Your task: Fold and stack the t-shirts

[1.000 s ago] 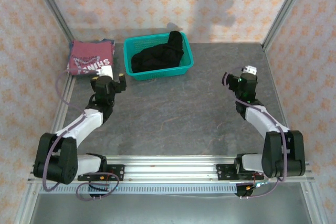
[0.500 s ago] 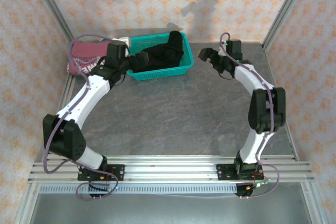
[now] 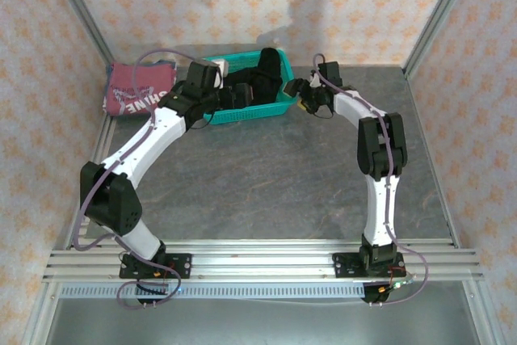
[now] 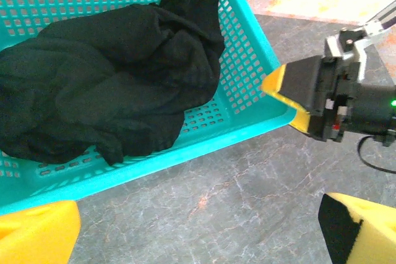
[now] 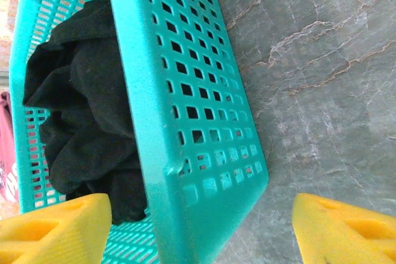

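Black shirt (image 4: 105, 85): bunched in basket (image 4: 247, 60), just ahead of our left gripper (image 4: 198, 239), jaws wide.
Right gripper (image 5: 198, 233): jaws apart, astride basket corner.

I count two t-shirts, a black t-shirt (image 3: 250, 86) and a dark red t-shirt (image 3: 133, 90), one teal basket (image 3: 242, 114), one table (image 3: 266, 167), and two of my own: left gripper (image 4: 198, 233), right gripper (image 5: 198, 214).

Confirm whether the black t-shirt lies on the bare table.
No, the black t-shirt sits bunched inside the teal basket.
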Controlling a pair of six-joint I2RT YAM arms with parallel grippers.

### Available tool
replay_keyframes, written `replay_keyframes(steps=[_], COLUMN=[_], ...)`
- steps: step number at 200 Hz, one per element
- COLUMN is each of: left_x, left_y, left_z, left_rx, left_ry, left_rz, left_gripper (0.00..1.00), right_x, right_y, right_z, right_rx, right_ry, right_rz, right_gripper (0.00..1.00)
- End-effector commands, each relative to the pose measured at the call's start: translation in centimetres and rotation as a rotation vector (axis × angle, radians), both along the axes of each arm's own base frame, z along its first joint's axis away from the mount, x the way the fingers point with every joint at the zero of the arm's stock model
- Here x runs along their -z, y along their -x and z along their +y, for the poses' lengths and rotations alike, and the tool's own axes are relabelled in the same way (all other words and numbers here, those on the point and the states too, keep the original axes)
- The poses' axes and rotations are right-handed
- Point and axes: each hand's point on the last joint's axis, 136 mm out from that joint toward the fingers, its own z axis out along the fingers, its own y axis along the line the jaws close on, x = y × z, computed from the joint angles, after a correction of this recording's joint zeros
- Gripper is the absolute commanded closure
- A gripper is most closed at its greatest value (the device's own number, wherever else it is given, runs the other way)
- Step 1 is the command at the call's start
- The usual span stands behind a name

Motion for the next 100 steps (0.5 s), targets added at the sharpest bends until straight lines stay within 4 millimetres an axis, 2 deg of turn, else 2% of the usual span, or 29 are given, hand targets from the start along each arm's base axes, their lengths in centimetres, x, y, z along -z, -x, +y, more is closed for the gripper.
replay_keyframes(steps=[1, 32, 53, 80, 100], left_x=[0.4, 1.3, 2.1, 3.1, 3.8], left_y=[-0.4, -1.3, -1.9, -2.5, -2.9], left_z=[0.1, 1.3, 1.7, 1.7, 1.1], left_rx=[-0.038, -0.114, -0.141, -0.150, -0.134], left_ry=[-0.021, -0.088, -0.141, -0.224, -0.253], left_rz=[0.019, 0.038, 0.056, 0.072, 0.084], left_gripper=[0.00, 0.00, 0.00, 0.00, 0.00], right_x=[-1.2, -0.3, -0.2, 0.2, 1.0], right_y=[-1.3, 0.6, 2.9, 7.4, 12.2], right_z=[1.1, 0.6, -0.1, -0.5, -1.0], right_rx=[0.016, 0.023, 0.011, -0.060, -0.145], right_ry=[0.003, 0.061, 0.088, 0.120, 0.211], right_rz=[-0.029, -0.006, 0.002, 0.036, 0.063], right_gripper=[0.51, 0.83, 0.97, 1.00, 1.00])
